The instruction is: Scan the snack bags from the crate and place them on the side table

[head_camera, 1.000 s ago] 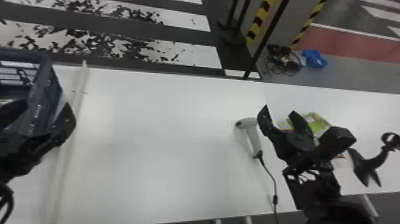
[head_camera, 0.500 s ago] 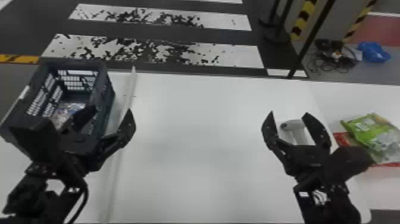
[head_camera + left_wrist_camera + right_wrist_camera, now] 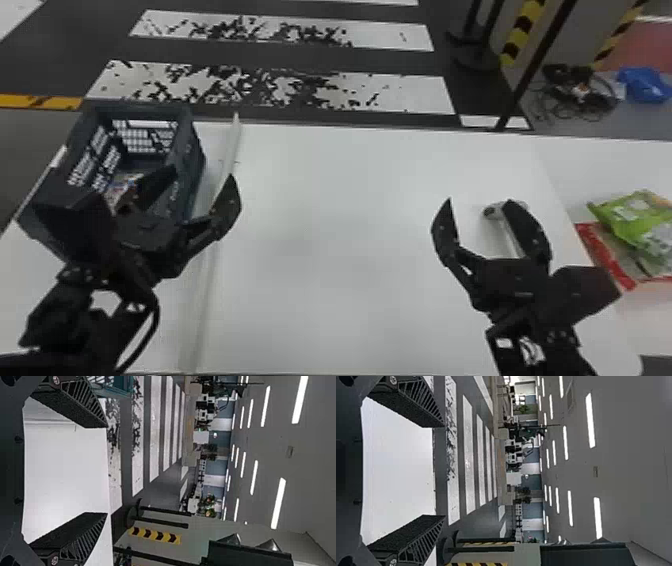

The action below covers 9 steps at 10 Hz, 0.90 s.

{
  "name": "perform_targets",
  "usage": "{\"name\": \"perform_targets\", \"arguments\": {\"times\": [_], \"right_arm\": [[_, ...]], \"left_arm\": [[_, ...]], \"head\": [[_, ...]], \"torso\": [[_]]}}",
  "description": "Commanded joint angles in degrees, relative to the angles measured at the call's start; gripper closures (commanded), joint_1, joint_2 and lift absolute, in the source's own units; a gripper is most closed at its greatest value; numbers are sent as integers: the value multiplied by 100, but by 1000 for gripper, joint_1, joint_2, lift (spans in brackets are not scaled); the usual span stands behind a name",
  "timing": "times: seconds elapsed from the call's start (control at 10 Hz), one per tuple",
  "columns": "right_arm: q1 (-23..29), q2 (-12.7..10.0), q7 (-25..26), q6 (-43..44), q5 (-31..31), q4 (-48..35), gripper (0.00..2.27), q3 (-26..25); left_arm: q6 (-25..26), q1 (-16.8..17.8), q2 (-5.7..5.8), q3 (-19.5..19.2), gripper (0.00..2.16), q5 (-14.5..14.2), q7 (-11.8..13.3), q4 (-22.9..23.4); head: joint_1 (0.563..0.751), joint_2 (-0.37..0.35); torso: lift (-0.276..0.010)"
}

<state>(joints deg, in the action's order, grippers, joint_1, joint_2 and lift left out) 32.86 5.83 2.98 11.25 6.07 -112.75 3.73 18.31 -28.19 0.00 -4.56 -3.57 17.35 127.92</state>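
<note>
Right pincer [image 3: 480, 200] gapes above table [image 3: 325, 300], striped floor [image 3: 390, 60] beyond.

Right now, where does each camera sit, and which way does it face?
Head view: on the head, looking forward and down at the white table, crate, scanner and snack bags; both arms show, jaws open.
Left wrist view: on the left wrist, facing outward over the table towards striped floor and ceiling lights; its own open jaws show.
Right wrist view: on the right wrist, similarly outward, own jaws open.
Shared by both wrist views: table, striped floor, ceiling lights.
</note>
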Motion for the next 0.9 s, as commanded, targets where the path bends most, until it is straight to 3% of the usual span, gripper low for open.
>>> {"name": "perform_targets", "arguments": {"times": [0.0,0.2,0.5,0.6,0.7,0.8], "right_arm": [[45,6,0,4,0,-2,63,-4],[89,15,0,4,0,-2,63,-13],[142,15,0,-13,0,7,63,-30],[142,15,0,-31,0,34,63,-30],[151,15,0,-31,0,42,63,-30],[151,15,0,-31,0,69,63,-30]], "left_arm": [[608,261,-15,-432,87,-126,101,225],[1645,815,360,-1038,100,-346,497,269],[2243,1544,1301,-1469,97,-179,1103,-100],[2296,1773,1512,-1513,93,6,1341,-355],[2296,1940,1749,-1513,93,393,1604,-645],[2296,2283,1872,-1513,93,850,2053,-1023]], "head": [[695,-31],[695,25],[695,90],[695,116],[695,137],[695,158]], "torso": [[-94],[-94],[-94],[-94],[-94],[-94]]}}
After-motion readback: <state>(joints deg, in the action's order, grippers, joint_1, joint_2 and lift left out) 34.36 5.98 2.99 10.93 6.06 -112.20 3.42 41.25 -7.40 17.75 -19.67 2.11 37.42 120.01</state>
